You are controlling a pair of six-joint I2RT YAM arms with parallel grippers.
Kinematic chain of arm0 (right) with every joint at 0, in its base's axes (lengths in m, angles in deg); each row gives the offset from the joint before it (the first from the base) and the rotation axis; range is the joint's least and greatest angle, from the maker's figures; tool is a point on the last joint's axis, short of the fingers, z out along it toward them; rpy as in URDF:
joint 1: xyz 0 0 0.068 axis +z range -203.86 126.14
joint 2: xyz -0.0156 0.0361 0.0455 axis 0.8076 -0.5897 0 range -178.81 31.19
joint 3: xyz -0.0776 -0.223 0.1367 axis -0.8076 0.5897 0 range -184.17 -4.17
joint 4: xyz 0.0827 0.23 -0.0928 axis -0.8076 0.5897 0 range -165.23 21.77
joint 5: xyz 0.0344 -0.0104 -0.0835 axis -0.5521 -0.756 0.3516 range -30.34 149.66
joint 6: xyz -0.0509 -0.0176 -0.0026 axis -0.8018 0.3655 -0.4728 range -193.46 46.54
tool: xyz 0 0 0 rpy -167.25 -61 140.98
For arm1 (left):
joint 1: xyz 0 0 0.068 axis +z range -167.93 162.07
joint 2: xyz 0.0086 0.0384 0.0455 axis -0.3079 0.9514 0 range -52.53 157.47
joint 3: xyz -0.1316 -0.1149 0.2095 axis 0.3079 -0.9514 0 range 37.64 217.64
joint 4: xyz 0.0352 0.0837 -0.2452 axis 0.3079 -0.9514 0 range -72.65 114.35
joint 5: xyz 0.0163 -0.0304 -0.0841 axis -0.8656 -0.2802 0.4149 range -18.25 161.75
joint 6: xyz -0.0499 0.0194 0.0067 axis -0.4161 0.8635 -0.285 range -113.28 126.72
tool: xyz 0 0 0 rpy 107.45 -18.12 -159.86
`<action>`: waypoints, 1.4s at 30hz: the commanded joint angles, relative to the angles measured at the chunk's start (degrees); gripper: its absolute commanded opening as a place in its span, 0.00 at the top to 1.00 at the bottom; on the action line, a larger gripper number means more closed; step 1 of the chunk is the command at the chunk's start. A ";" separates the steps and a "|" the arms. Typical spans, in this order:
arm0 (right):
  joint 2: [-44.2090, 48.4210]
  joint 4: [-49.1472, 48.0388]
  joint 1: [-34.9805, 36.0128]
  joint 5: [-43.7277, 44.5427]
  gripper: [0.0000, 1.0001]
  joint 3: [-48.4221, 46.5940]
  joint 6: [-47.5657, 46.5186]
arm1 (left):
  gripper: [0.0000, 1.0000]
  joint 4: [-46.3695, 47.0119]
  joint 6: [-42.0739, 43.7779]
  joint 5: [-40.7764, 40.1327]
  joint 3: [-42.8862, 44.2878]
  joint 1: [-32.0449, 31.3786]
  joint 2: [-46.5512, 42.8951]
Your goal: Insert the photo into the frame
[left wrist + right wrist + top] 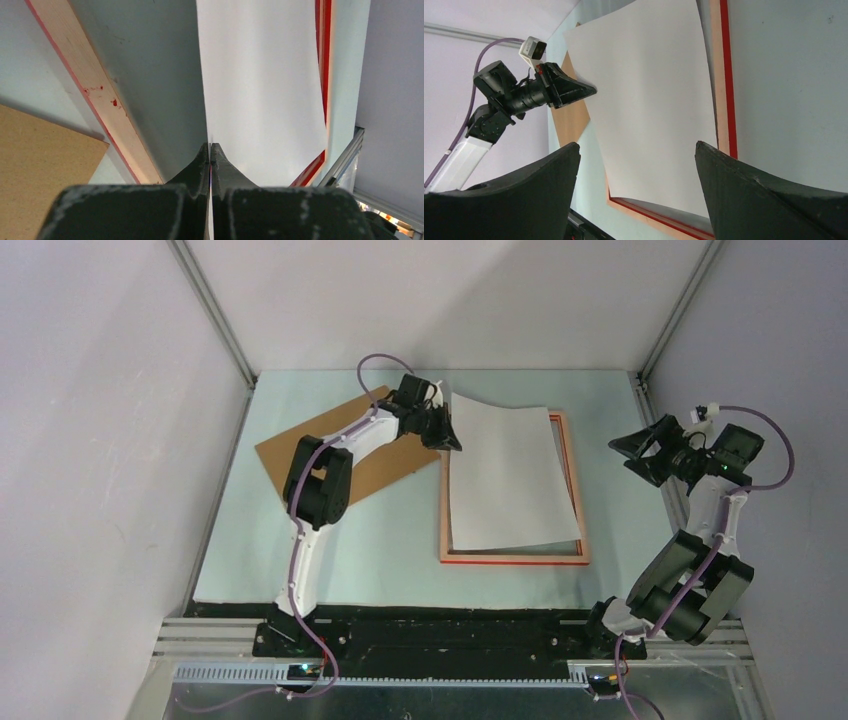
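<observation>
While the left gripper (pixel 452 443) is clamped tight on the photo (pixel 510 480), pinching the sheet's left edge close to the frame's far-left corner, the step in hand looks to be seating the print inside the frame (pixel 515 558). The frame lies flat on the table (pixel 330 550) with its pale wood back up and a thin line of red along its rim. The photo lies over it with its blank white side up, skewed against the rails. Its far edge overhangs the frame's far rail and lifts in a curl, while its near edge falls inside the opening, short of the near rail. Whether its near-right corner rests on the right rail I cannot tell. The right gripper (pixel 632 460) hangs to the right of the frame, well apart from it, jaws spread wide and holding nothing. A brown board (pixel 300 450) lies to the left of the frame, partly beneath the left arm. The next move probably calls for turning the sheet square and drawing it toward the near rail until every edge drops within the rails. Thin paper may buckle if pushed.
</observation>
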 commanded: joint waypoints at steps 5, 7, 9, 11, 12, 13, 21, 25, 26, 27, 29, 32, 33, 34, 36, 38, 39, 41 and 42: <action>0.42 0.44 0.97 1.29 0.11 -0.01 -2.09 | 1.00 -4.70 5.60 -1.19 6.03 -1.62 1.99; 0.60 0.45 1.05 1.44 0.11 0.18 -2.11 | 1.00 -5.10 6.07 -1.49 6.54 -2.14 2.39; 0.66 0.45 1.12 1.46 0.11 0.50 -2.25 | 1.00 -5.51 6.74 -1.88 6.85 -2.74 2.58; 0.63 0.34 1.16 1.47 0.11 0.73 -2.30 | 1.00 -5.94 7.63 -2.38 7.25 -3.29 2.54; 0.61 0.34 1.16 1.43 0.11 0.82 -2.26 | 1.00 -6.20 8.04 -2.60 7.86 -3.49 2.69; 0.56 0.30 1.16 1.37 0.11 0.85 -2.27 | 1.00 -6.79 8.65 -3.05 8.29 -3.57 2.92; 0.15 0.04 1.32 1.24 0.11 1.05 -2.25 | 1.00 -8.78 10.05 -5.32 10.45 -3.64 3.32; 0.24 -0.09 1.42 1.22 0.11 1.34 -2.27 | 1.00 -8.68 9.37 -7.13 10.97 -3.57 3.52; 0.25 -0.01 1.36 1.28 0.11 1.35 -2.32 | 1.00 -8.73 8.87 -7.72 11.06 -3.52 3.54; 0.29 -0.01 1.35 1.24 0.11 1.36 -2.27 | 1.00 -8.69 8.65 -7.86 11.12 -3.48 3.64; 0.26 -0.02 1.34 1.14 0.11 1.36 -2.28 | 1.00 -8.69 8.14 -7.94 11.03 -3.47 3.71; 0.17 -0.07 1.42 1.12 0.11 1.32 -2.30 | 1.00 -8.66 7.48 -8.23 10.11 -3.47 3.31; 0.10 -0.07 1.43 1.12 0.11 1.34 -2.30 | 1.00 -8.65 7.30 -8.29 9.52 -3.51 3.22; 0.04 -0.04 1.43 1.14 0.11 1.36 -2.26 | 1.00 -8.59 6.92 -8.29 9.34 -3.49 3.01; -0.07 -0.09 1.49 1.07 0.11 1.32 -2.19 | 1.00 -8.58 6.24 -8.08 9.04 -3.55 3.04; -0.07 -0.10 1.51 1.10 0.11 1.31 -2.17 | 1.00 -8.51 5.75 -8.01 9.24 -3.60 3.26; -0.05 -0.10 1.52 1.12 0.11 1.34 -2.18 | 1.00 -8.54 5.73 -8.09 9.57 -3.62 3.37; -0.01 -0.03 1.52 1.02 0.11 1.36 -2.17 | 1.00 -8.53 5.55 -8.11 9.91 -3.72 3.57; -0.01 0.01 1.52 1.03 0.11 1.36 -2.24 | 1.00 -8.55 5.50 -8.10 10.06 -3.77 3.80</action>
